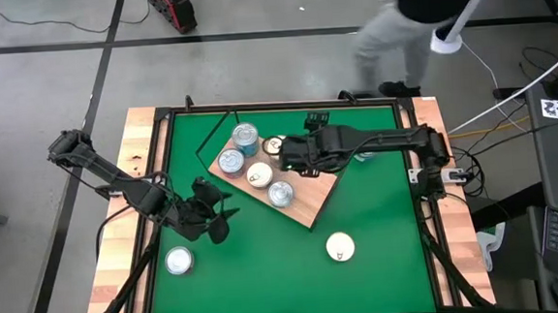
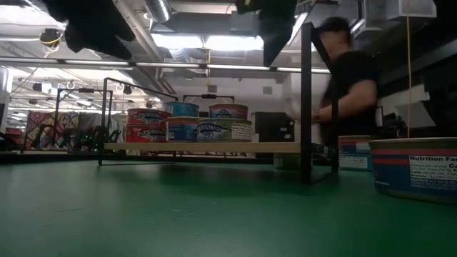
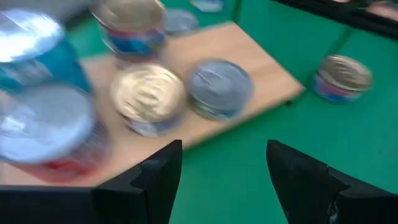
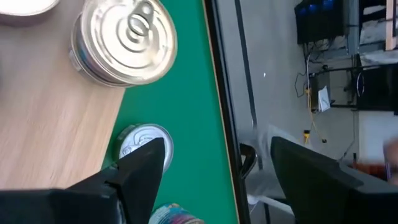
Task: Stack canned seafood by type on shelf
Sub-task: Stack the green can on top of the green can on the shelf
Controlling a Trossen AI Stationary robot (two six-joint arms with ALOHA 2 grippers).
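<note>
The shelf [image 1: 306, 201] is a light wood board lying askew mid-table, raised on short legs in the low view [image 2: 200, 148]. Several tins stand on it [image 1: 259, 174], some stacked [image 2: 182, 121]. Two loose tins rest on the green mat: one near the left [image 1: 179, 262], one near the right [image 1: 339, 247]. My left gripper [image 1: 213, 217] hovers open over the mat beside the shelf's left edge, its fingers apart in the left wrist view [image 3: 224, 165]. My right gripper [image 1: 287, 156] is open above the shelf's far part [image 4: 217, 165], near a silver-lidded tin [image 4: 124, 40].
A black frame and pale wooden rails [image 1: 139, 165] border the mat. Another tin lies on the mat past the shelf's edge [image 4: 146, 146], and one stands close to the low camera [image 2: 418, 168]. A person [image 1: 416, 17] moves beyond the far edge. Bare green mat lies along the near side [image 1: 267, 274].
</note>
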